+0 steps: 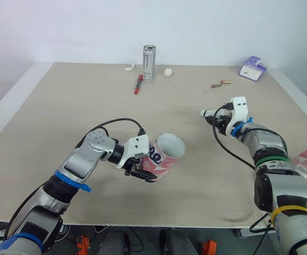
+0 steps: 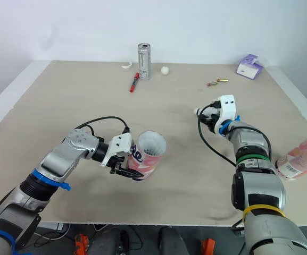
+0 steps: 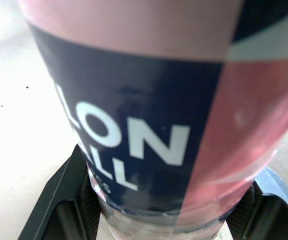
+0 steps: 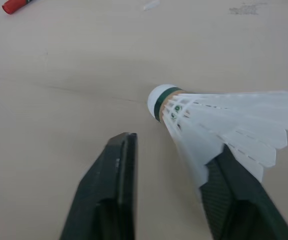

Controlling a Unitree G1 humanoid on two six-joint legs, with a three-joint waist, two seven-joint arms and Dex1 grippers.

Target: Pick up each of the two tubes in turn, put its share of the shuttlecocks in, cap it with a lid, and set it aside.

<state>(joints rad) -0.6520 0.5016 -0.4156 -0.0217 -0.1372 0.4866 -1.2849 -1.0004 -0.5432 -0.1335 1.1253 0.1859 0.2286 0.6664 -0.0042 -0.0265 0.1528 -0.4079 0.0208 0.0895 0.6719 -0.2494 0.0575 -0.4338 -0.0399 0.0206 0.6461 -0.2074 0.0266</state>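
- The left gripper (image 1: 144, 173) is clamped on the lower body of the pink and navy tube (image 1: 165, 153). The tube is tilted, its open mouth facing up and toward the right arm.
- The right gripper (image 1: 212, 113) has its fingers partly open. The shuttlecock (image 4: 218, 125) lies with its feathers against one finger, its cork pointing past the tips. I cannot tell whether it is carried or merely touched.
- My judgement is that the task is early: nothing shows inside the held tube, no lid is on it, and filling, capping and setting aside remain.
- The second tube (image 2: 302, 156) lies behind the right gripper, beside that forearm at the table (image 1: 63, 106) edge, where an elbow sweep could knock it off.
- Between the two grippers the tabletop is bare, giving open room to bring the shuttlecock across.
- The can (image 1: 149, 62) and red pen (image 1: 138, 84) are well beyond both grippers.
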